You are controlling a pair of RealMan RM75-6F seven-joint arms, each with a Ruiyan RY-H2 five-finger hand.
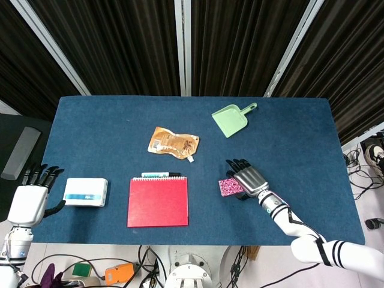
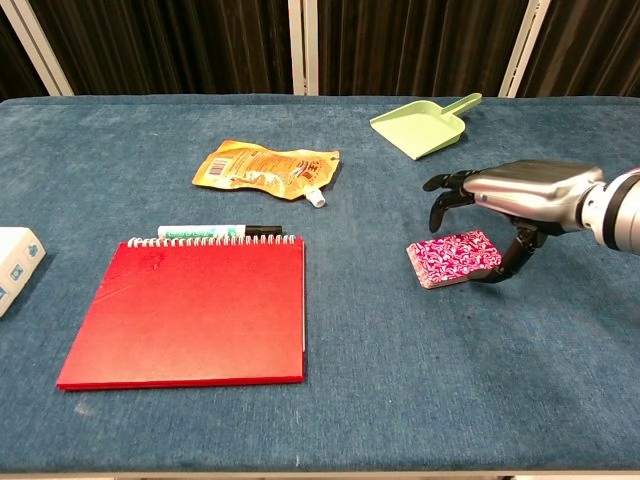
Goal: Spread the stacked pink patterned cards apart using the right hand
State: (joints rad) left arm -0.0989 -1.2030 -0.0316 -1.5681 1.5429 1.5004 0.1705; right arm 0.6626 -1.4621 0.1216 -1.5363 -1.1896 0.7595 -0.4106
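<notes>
The pink patterned cards [image 2: 452, 258] lie as one neat stack on the blue table, right of centre; the head view shows the cards [image 1: 227, 186] partly under my right hand. My right hand [image 2: 505, 196] hovers over the stack's right half, palm down, fingers spread and curved, thumb reaching down beside the stack's right edge; whether it touches is unclear. The same right hand [image 1: 245, 177] shows in the head view. My left hand [image 1: 30, 200] rests off the table's left edge, open and holding nothing.
A red spiral notebook [image 2: 190, 311] with a marker [image 2: 218, 232] above it lies left of the cards. An orange pouch [image 2: 265, 167] and a green dustpan [image 2: 424, 124] sit farther back. A white box [image 1: 86, 191] lies near my left hand.
</notes>
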